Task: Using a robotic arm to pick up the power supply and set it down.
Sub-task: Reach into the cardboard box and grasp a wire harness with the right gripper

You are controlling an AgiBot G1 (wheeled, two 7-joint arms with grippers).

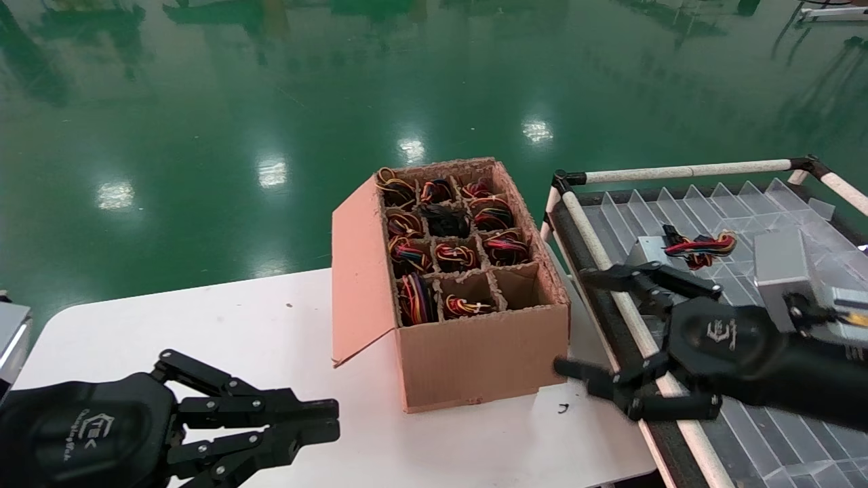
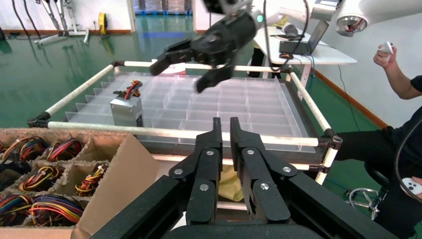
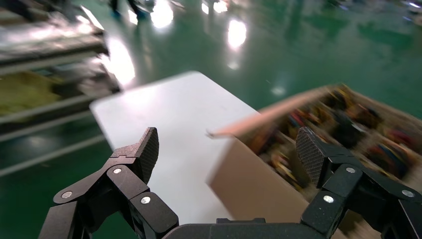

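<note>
Several power supplies stand in the compartments of a cardboard box (image 1: pixel 481 359), showing only their red, yellow and black wire bundles (image 1: pixel 456 256); one front compartment (image 1: pixel 519 286) holds nothing. My right gripper (image 1: pixel 573 320) hangs open and empty between the box's right side and the tray rack. In the right wrist view it (image 3: pixel 226 144) faces the box (image 3: pixel 254 184). My left gripper (image 1: pixel 336 419) is shut with nothing in it, low over the table's front left (image 2: pixel 225 123).
A silver box (image 1: pixel 649 252) with a small tied wire bundle (image 1: pixel 702 244) lies on the clear divided tray (image 1: pixel 746 203), inside a white pipe frame (image 1: pixel 678 171). The cardboard box sits on a white table (image 1: pixel 271 318), flap open leftward. A person (image 2: pixel 398 74) sits beyond the rack.
</note>
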